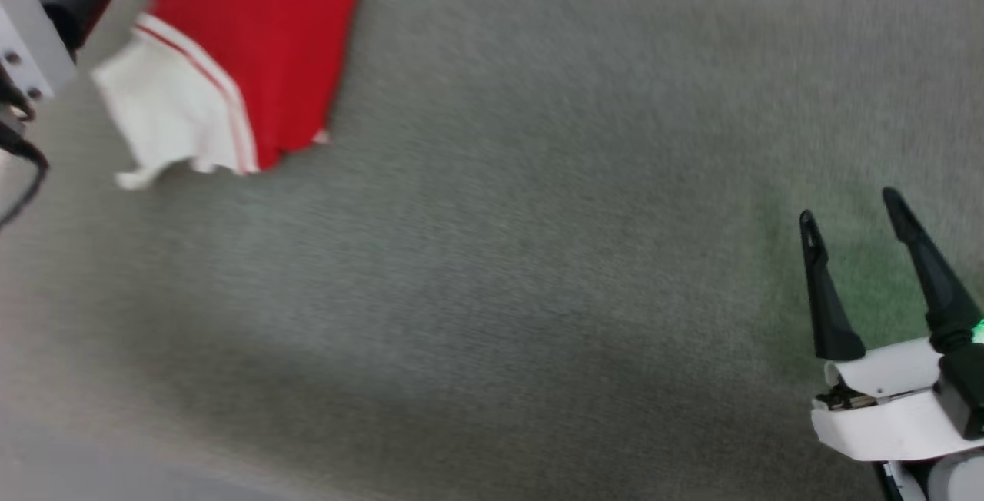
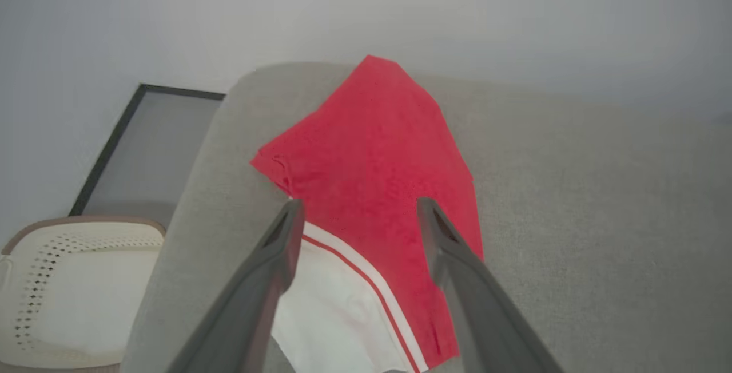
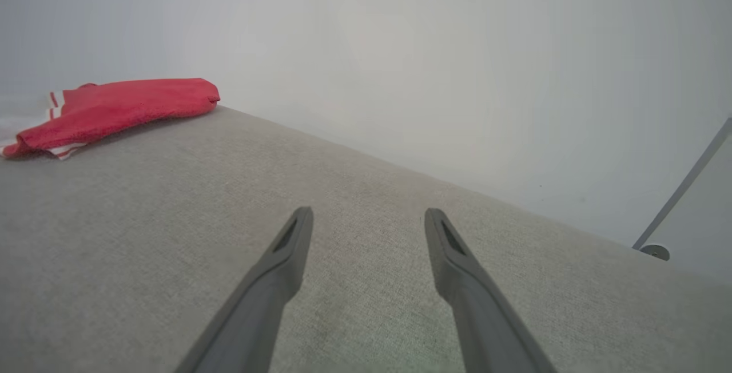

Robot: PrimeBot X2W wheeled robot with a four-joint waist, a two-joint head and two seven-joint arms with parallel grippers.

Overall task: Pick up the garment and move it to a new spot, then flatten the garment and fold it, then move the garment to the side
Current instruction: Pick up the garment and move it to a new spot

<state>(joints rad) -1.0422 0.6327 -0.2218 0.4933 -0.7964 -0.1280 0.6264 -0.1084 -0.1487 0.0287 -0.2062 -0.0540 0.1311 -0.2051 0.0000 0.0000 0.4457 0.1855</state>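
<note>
Garment [image 1: 261,40] lies folded at left end of grey upholstered surface [image 1: 538,255], left gripper [image 2: 357,207] wide open and empty above its white sleeve end [image 2: 337,316], right gripper [image 1: 849,206] likewise open, well apart; fabric likely light, limp: pinch all layers at an edge.

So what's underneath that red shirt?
The red shirt lies on a grey fabric surface, which shows beside it. The patch directly beneath and the shirt's own lower layers are covered, so nothing more can be told.
</note>
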